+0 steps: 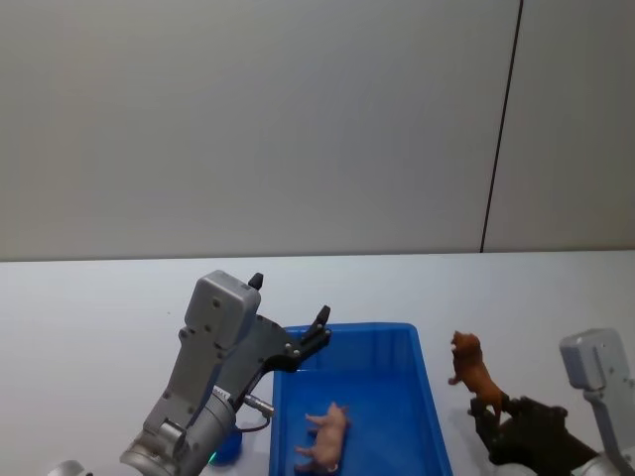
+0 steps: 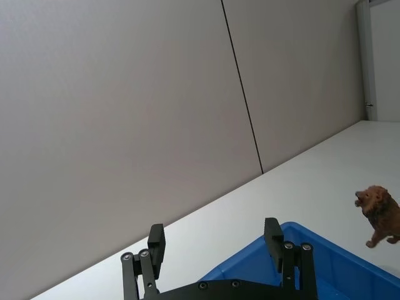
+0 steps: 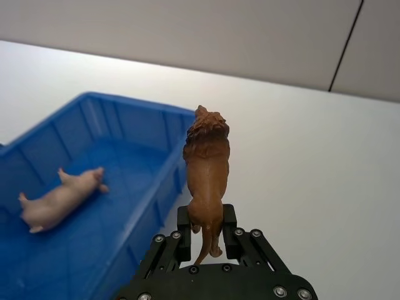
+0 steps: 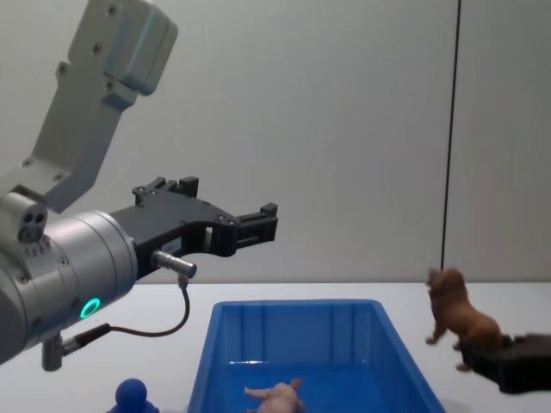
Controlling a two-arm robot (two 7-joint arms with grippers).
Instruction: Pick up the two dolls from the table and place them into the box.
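Observation:
The pale pink pig doll (image 1: 325, 436) lies on its side on the floor of the blue box (image 1: 397, 335); I also see it in the right wrist view (image 3: 59, 200) and the chest view (image 4: 275, 397). The reddish-brown shaggy doll (image 1: 471, 372) is held up just right of the box, above the white table (image 1: 99, 317). My right gripper (image 1: 491, 409) is shut on its hind legs (image 3: 206, 215). My left gripper (image 1: 290, 299) hovers open above the box's far left corner with nothing between its fingers (image 2: 272, 234).
A small blue round-headed figure (image 4: 133, 397) stands on the table left of the box, below my left arm. A plain grey wall runs behind the table. The tabletop stretches bare to the far left and far right.

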